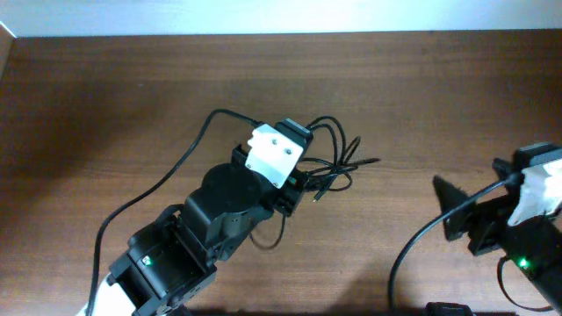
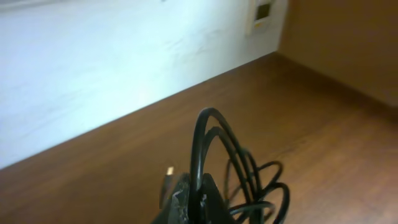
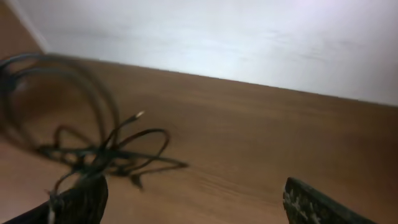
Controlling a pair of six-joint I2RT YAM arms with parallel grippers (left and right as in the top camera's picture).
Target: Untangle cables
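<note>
Lying well left of the empty, wide-apart right gripper (image 1: 450, 209), the cables (image 1: 332, 163) sit clamped in the left gripper (image 2: 189, 198), loose ends pointing rightward

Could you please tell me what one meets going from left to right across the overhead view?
left arm → cables → right tool, standing open → right arm
</note>
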